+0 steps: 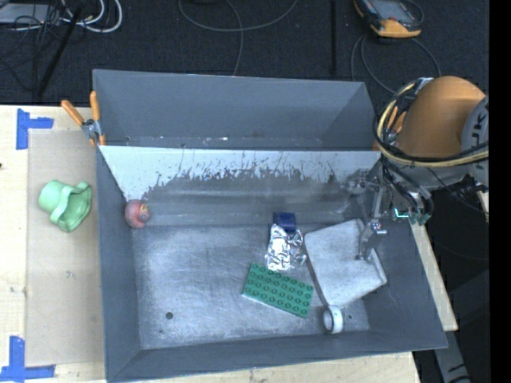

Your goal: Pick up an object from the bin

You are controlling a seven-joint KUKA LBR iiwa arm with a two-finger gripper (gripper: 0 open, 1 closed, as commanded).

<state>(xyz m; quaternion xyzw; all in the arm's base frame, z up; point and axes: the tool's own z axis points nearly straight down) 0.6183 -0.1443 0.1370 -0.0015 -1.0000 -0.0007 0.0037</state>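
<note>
While end effector (370, 244) hangs over grey cloth (345, 271), its state untellable, bin (200, 282) holds green plate (279, 291), foil wad (285, 250)

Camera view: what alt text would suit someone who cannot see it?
A robot gripper hangs over a pale grey sheet at the right of a grey metal bin; beside it lie crumpled foil, a green studded plate and a white ring.

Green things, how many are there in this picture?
2. A flat green studded plate lies on the bin floor, beside the foil lump. A pale green toy sits outside the bin, at the view's left. Another could hide under the grey sheet.
</note>
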